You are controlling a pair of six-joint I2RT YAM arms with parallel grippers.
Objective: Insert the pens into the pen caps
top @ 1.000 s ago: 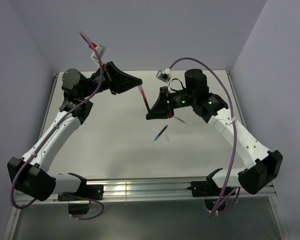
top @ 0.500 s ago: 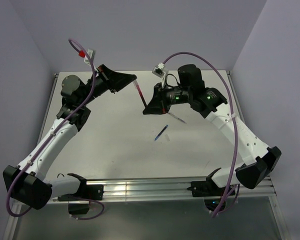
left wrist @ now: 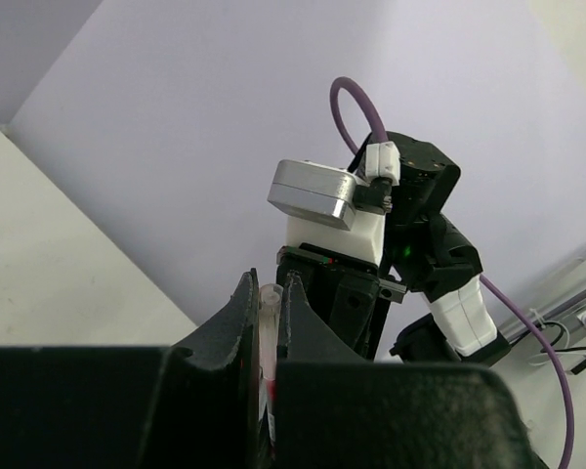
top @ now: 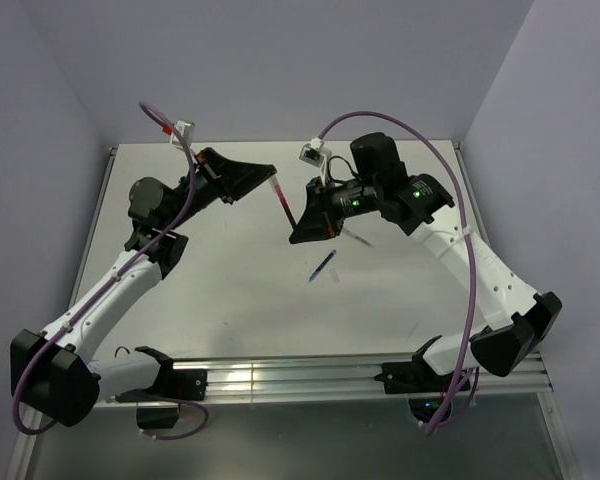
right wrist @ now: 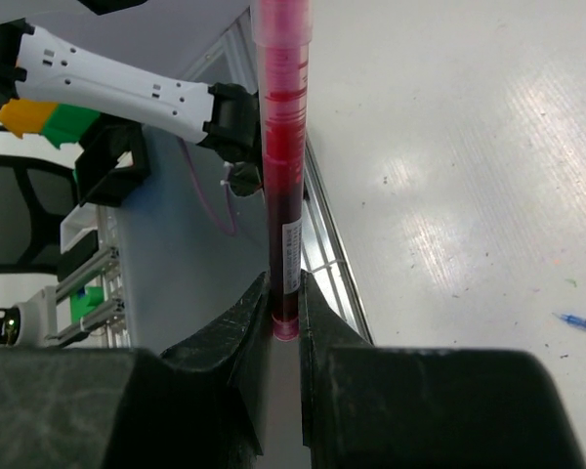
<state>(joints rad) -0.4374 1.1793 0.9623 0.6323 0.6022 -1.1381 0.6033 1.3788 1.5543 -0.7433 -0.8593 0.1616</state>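
One white table (top: 230, 300) has two arms bolted at its near edge. The right gripper (right wrist: 284, 293) squeezes one red pen (right wrist: 283, 176), held up in the air. The left gripper (top: 265, 178) pinches one tiny clear cap (left wrist: 270, 301) at the pen's far end. One blue pen (top: 323, 266) and one pale pen (top: 354, 237) lie on the table near the right gripper.
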